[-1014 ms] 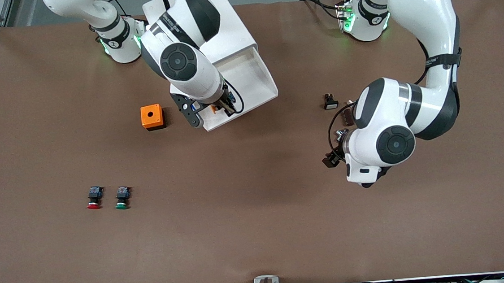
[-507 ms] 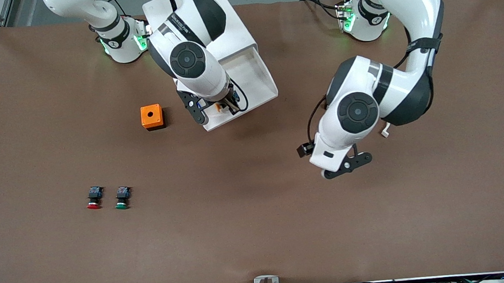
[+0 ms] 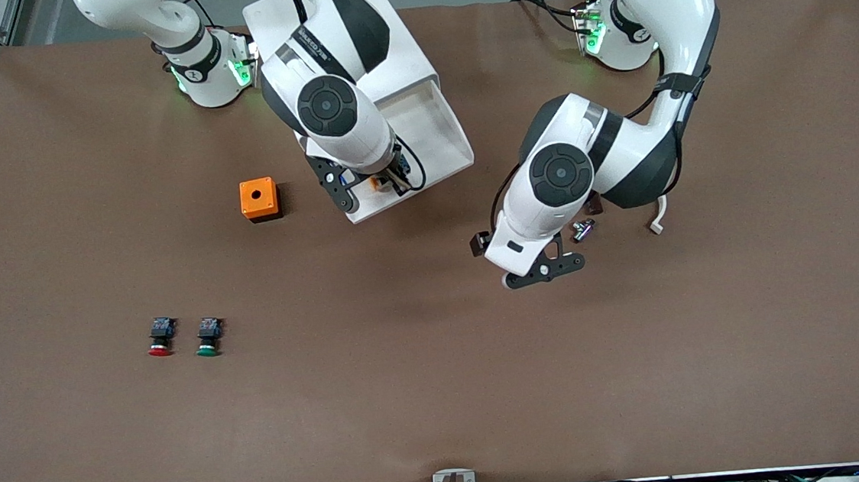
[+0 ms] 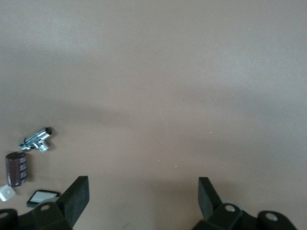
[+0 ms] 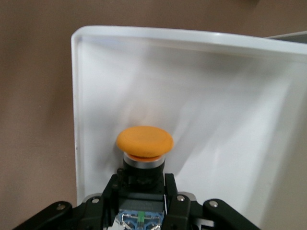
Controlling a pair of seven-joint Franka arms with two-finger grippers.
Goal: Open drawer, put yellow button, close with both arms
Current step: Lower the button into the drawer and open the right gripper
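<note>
An orange cube (image 3: 259, 199) with a round hole sits on the brown tabletop (image 3: 411, 396), with a red button (image 3: 160, 337) just beside a green button (image 3: 208, 337) nearer the front edge.

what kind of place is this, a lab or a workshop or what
Most likely a robotics lab bench. Two arms work over a brown-covered table: the right gripper holds a yellow button over an open white drawer, the left gripper hangs open over bare tabletop.
</note>
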